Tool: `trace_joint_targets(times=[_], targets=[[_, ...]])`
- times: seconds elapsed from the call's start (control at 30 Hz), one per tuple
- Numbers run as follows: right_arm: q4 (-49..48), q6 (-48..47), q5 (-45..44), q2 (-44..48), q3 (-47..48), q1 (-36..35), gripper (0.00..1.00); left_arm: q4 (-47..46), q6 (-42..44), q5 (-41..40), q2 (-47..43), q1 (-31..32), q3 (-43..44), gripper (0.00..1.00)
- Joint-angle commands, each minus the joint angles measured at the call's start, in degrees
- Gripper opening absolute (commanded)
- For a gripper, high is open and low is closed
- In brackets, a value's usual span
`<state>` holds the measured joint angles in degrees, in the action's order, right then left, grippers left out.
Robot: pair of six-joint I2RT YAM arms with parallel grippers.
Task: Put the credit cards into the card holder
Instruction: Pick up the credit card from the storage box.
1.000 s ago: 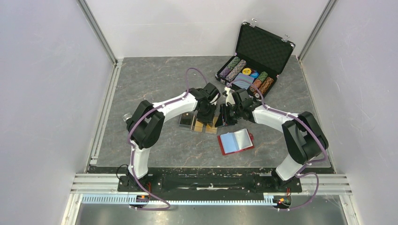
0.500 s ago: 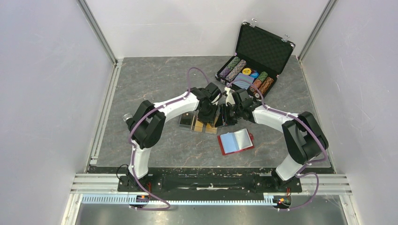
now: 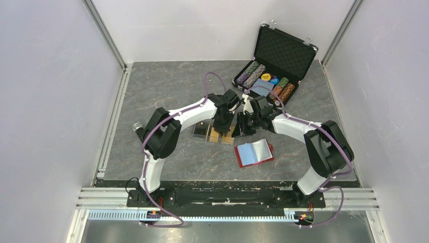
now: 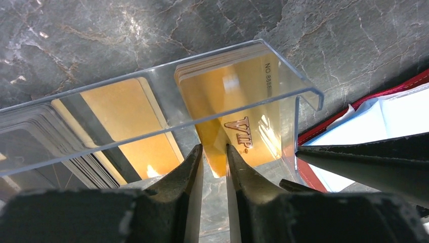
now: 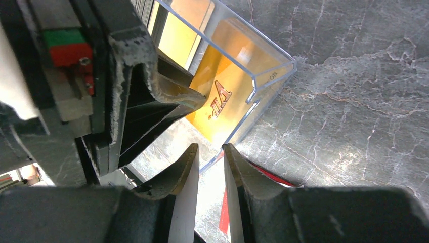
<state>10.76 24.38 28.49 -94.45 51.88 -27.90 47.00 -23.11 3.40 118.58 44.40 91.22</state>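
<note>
Left gripper [image 4: 214,154]: fingers nearly together over gold VIP card [image 4: 258,139]; grip cannot be told
Right gripper [image 5: 208,154]: fingers nearly together at clear tray [image 5: 270,75] corner; grip likewise unclear

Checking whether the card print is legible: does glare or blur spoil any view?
Left wrist: white glare patches on the gold card, VIP readable, number cut off behind the clear tray. Right wrist: similar glare, VIP sharp. Top external: evenly lit, print too small to read.
</note>
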Motion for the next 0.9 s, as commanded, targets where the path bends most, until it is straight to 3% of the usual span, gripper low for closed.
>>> trace_joint_targets(times=[0.0, 0.3, 0.57, 0.87], targets=[[-2.02, -0.25, 0.16, 0.34, -0.90, -0.71, 0.27, 0.30, 1.32, 1.61, 0.45, 1.30, 2.98, 0.23], [-2.15, -0.23, 0.07, 0.40, -1.16, -0.75, 0.27, -2.73, 0.44, 3.03, -3.76, 1.39, 2.74, 0.18], [-2.13, -0.23, 0.07, 0.34, -1.25, -0.73, 0.28, -1.96, 1.17, 4.51, -1.72, 1.39, 2.92, 0.29], [-2.10, -0.32, 0.11, 0.44, -1.35, -0.75, 0.28, 0.00, 2.01, 3.54, 0.74, 1.52, 3.68, 0.29]])
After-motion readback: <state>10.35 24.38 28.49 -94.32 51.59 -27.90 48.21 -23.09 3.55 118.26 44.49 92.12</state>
